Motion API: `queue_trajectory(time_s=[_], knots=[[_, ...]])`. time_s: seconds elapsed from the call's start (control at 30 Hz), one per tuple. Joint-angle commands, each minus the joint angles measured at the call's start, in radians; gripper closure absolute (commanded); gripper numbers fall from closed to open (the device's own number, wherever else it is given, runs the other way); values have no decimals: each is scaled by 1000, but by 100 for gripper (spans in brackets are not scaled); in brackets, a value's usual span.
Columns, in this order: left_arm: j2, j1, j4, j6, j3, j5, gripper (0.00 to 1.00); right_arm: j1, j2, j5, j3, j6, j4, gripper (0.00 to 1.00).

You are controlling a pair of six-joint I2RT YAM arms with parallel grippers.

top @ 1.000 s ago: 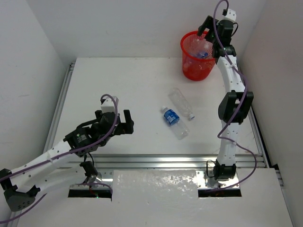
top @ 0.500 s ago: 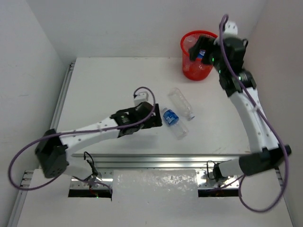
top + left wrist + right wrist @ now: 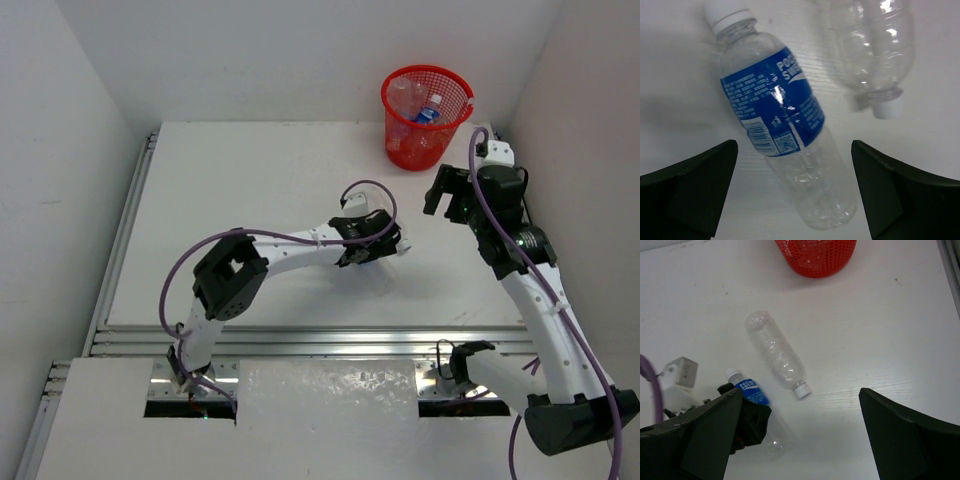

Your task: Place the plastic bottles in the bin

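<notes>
White and smooth, the tabletop (image 3: 250, 180) spreads wide beneath the left arm (image 3: 280, 250) and the right arm (image 3: 540, 290). At its far edge stands the bin (image 3: 425, 140), round red latticed plastic tapering downward. Inside it lie clear bottles (image 3: 408, 95), one showing a blue label. Out in the middle, well apart from the bin, two more lie on their sides just beside each other. There's the blue-labelled bottle (image 3: 775, 120), glossy clear plastic with a white cap, and the plain bottle (image 3: 875, 45), ridged, unlabelled, white-capped too. Left fingers (image 3: 690, 190), dark and wedge-shaped, are spread wide either side of the blue-labelled bottle's lower body, not touching it. Right fingers (image 3: 900, 430) hover above the tabletop between bin and bottles, splayed wide as well, nothing between them.
</notes>
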Motion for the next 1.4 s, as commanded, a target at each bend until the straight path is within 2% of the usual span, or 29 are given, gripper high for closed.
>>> queue_trajectory(time_s=[0.0, 0.07, 0.1, 0.23, 0.33, 0.37, 0.4, 0.43, 0.47, 0.5, 0.53, 0.57, 0.6, 0.63, 0.67, 0.7, 0.73, 0.87, 0.97, 1.2, 1.23, 1.27, 1.3, 1.33, 1.37], knots=[[32, -11, -31, -51, 23, 4, 8, -6, -37, 10, 17, -1, -15, 1], [48, -9, 9, -51, 1, 16, 14, -6, -47, -10, 10, -1, -15, 1], [69, -9, 16, -46, 1, 19, 23, -6, -56, -24, 1, -2, -11, 1], [98, -9, 10, -37, -14, 32, 35, -6, -70, -76, -22, 2, 9, 1], [27, -9, 53, -53, -141, -17, 45, -6, -75, -152, -41, 9, 26, 1], [-36, -9, 64, -57, -185, -33, 59, -6, -78, -185, -61, 22, 49, 1], [-73, -9, 91, -63, -278, -62, 67, -6, -83, -214, -76, 30, 66, 1], [-119, -11, 117, -54, -328, -74, 80, -5, -90, -349, -93, 45, 90, 1], [-226, -12, 151, -36, -386, -83, 87, -6, -89, -431, -114, 58, 157, 1], [-286, -15, 205, 46, -508, -90, 91, -5, -86, -520, -151, 71, 191, 1], [-352, -15, 342, 105, -570, -84, 94, -5, -77, -615, -167, 111, 231, 1], [-477, -15, 410, 171, -632, -68, 97, -3, -45, -814, -205, 139, 329, 1], [-536, -15, 538, 299, -731, -30, 99, -2, -28, -910, -226, 171, 389, 1], [-597, -15, 620, 363, -776, -4, 100, 6, -9, -990, -248, 256, 464, 1], [-718, -15, 689, 482, -881, 33, 100, 27, 15, -1085, -297, 303, 623, 1], [-838, -12, 819, 531, -976, 114, 100, 65, 34, -1095, -330, 365, 737, 1], [-893, -9, 867, 564, -977, 145, 100, 66, 34, -1095, -331, 377, 762, 1], [-1134, -1, 1074, 633, -1175, 275, 100, 223, 116, -1003, -302, 355, 782, 1], [-1228, -1, 1118, 639, -1218, 332, 100, 311, 158, -954, -283, 343, 821, 1], [-1210, 0, 1084, 652, -1166, 415, 100, 418, 233, -1018, -251, 372, 946, 1], [-1208, 0, 1089, 653, -1164, 432, 97, 423, 235, -1012, -250, 369, 954, 4], [-1212, 0, 1087, 658, -1157, 453, 94, 426, 236, -1007, -250, 369, 962, 12], [-1212, 0, 1084, 658, -1152, 456, 85, 426, 236, -984, -253, 361, 965, 37], [-1215, 0, 1075, 661, -1142, 456, 78, 425, 235, -975, -254, 355, 960, 57], [-1218, 0, 1045, 661, -1137, 452, 66, 425, 233, -969, -254, 339, 954, 89]])
